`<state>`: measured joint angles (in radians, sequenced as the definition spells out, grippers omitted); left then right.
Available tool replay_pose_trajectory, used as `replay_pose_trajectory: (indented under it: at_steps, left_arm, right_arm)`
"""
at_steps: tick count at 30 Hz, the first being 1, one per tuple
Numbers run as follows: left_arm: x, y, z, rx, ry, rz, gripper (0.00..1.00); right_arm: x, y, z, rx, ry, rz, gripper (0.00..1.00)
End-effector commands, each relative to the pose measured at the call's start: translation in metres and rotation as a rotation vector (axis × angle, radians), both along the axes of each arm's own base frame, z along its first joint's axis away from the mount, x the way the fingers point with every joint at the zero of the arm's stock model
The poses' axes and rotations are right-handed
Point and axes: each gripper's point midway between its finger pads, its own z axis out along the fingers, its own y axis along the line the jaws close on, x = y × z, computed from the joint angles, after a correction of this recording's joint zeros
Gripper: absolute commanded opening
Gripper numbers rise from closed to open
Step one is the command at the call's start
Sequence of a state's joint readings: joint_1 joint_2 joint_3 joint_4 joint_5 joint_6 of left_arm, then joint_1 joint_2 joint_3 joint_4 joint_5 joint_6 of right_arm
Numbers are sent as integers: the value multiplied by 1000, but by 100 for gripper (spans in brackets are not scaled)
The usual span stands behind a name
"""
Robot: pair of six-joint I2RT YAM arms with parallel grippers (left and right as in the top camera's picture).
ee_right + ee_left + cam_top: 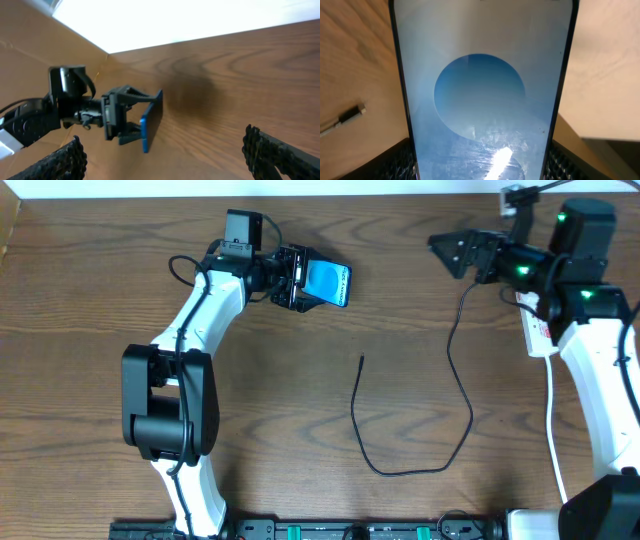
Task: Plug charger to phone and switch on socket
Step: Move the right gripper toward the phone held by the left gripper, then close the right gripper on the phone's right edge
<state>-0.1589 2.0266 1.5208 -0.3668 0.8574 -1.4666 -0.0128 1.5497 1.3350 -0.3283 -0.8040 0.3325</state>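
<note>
The left jaws clamp the slim, slippery blue-screened phone (327,282) over the wooden bench (90,300), the right jaws gape empty, and the limp thin black cable (361,363) lying below probably wants pinching just behind its tip.

This seems to be a robotics laboratory bench. A white-and-black jointed robot arm on the left (200,320) and a second such arm on the right (598,380) stand at a brown wood-grain table top (80,300), by a black rail with green parts (330,531) at its near edge.
</note>
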Motion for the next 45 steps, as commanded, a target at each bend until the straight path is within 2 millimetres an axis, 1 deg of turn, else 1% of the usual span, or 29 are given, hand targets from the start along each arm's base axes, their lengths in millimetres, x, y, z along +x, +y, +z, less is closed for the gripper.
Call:
replay_pose_trajectory:
  at_steps: [1,5,11,13,16,21,25,29,37,42,45]
  left_arm:
    - [6,-1,23,47,-72,34,7]
    - [5,-5,27,62,-88,34,7]
    - [5,-3,43,75,-132,45,7]
    - [5,1,50,106,-158,64,7]
    - [3,4,57,152,-171,91,7]
    - [-1,1,69,201,-212,113,7]
    - [-2,-4,69,227,-224,120,7]
    - [-5,-12,69,216,-212,114,7]
    - [-15,-32,69,177,-153,129,7]
    - [-18,-43,71,149,-129,141,7]
    - [-18,-46,73,138,-129,146,7]
  right_arm:
    - [3,28,-12,-5,34,49,99]
    - [3,54,-36,-12,86,105,99]
    - [1,79,-73,-28,152,182,98]
    - [0,88,-82,-34,167,202,98]
    - [-3,98,-89,-45,173,226,97]
    - [-8,113,-92,-70,159,252,97]
    - [-11,118,-92,-70,156,264,95]
    - [-11,119,-92,-72,155,266,95]
    - [-6,115,-96,-97,154,233,94]
    - [-4,114,-97,-110,153,217,89]
    - [-4,114,-101,-130,156,202,88]
